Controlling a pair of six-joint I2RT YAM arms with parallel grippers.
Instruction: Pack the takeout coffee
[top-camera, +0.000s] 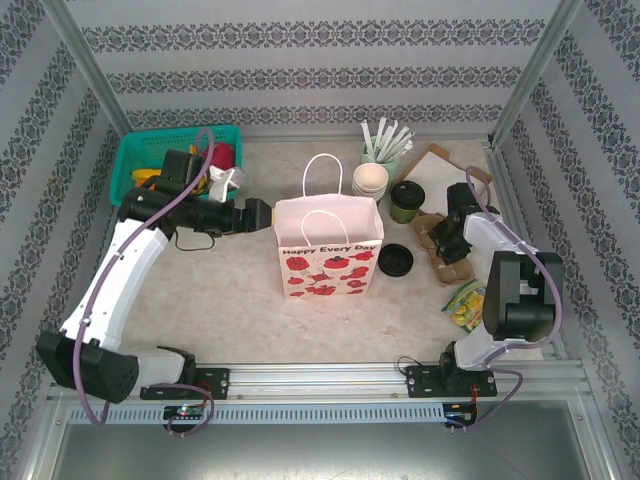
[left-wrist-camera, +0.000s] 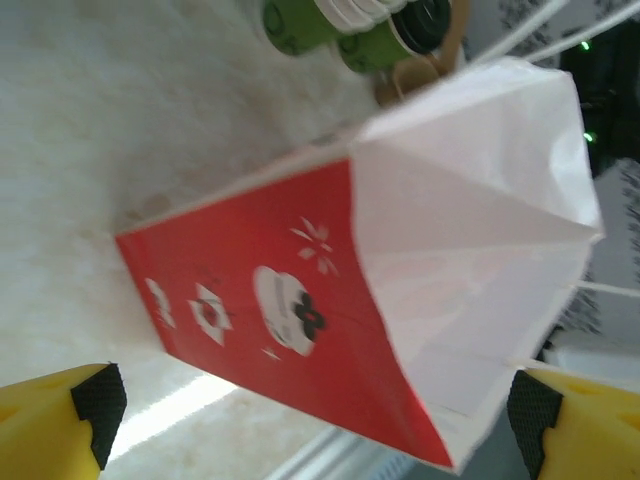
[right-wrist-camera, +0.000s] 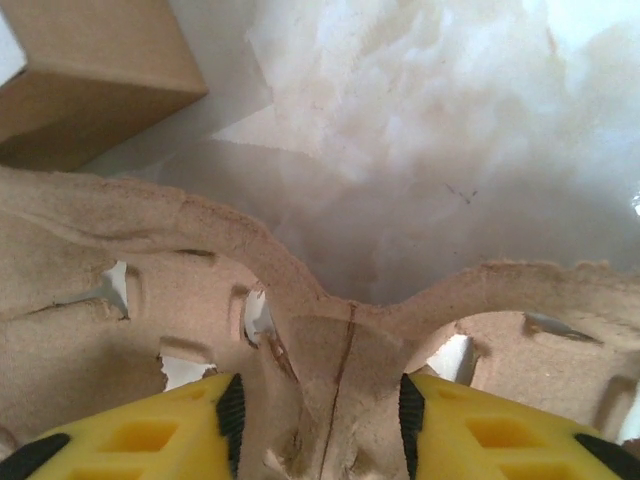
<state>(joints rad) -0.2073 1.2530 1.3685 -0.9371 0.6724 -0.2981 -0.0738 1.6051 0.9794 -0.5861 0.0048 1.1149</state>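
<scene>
The left gripper (left-wrist-camera: 315, 420) hangs released; the right gripper (right-wrist-camera: 318, 415) sits astride a brown moulded-pulp cup carrier (right-wrist-camera: 330, 330).
The left jaws gape empty just beside the upright white-and-red poppy-printed paper bag (top-camera: 328, 255). The right jaws straddle the carrier's middle ridge; squeezing or not, I cannot tell. The green paper takeout coffee with black lid (top-camera: 406, 200) stands on the table beside a stack of lidless cups (top-camera: 370, 180).
</scene>
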